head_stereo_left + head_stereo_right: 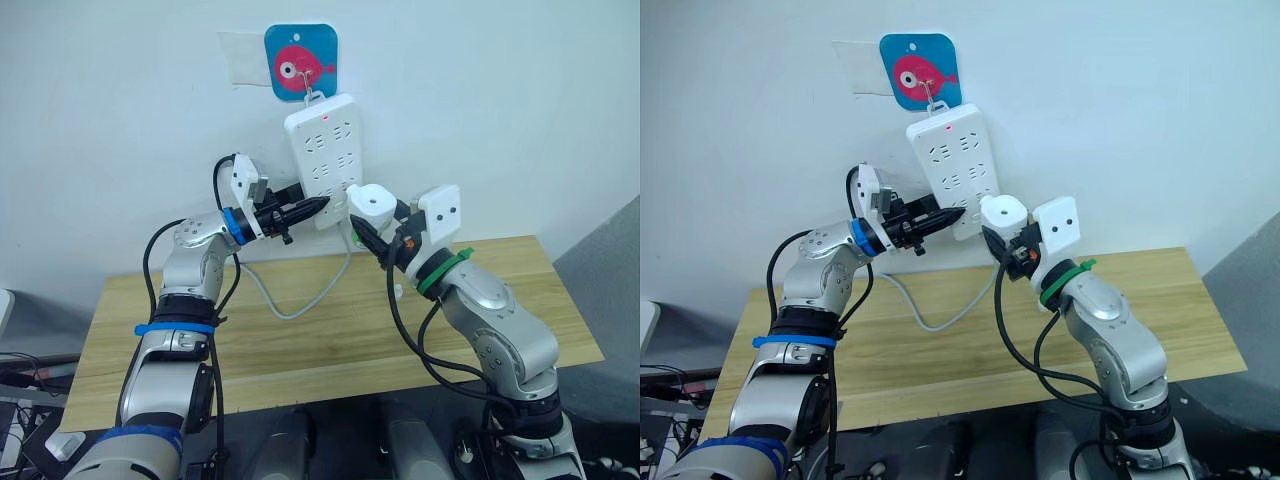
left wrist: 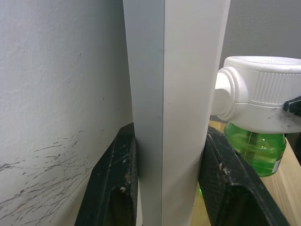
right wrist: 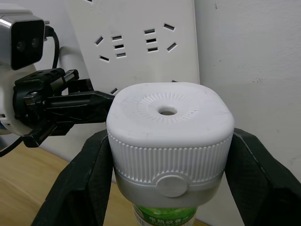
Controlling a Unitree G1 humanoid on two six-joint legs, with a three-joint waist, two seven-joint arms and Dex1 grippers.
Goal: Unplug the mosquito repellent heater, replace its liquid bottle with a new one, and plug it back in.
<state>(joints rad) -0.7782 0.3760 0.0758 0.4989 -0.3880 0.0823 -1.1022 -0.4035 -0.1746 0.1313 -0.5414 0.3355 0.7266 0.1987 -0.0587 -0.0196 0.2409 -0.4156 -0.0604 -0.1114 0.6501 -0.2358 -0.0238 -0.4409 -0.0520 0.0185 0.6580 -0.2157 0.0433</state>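
The left gripper (image 2: 167,188) clamps the long white plastic power strip's (image 1: 325,150) lower edge, steadying it, while the right gripper (image 3: 169,165) grips the small white rounded heater (image 3: 169,127), seemingly just off the sockets.

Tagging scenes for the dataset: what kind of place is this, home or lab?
Probably a lab or test bench staged as a home corner. A bare wooden table stands against a plain white wall, with a power strip hung from a fish-picture hook and little else that looks domestic.
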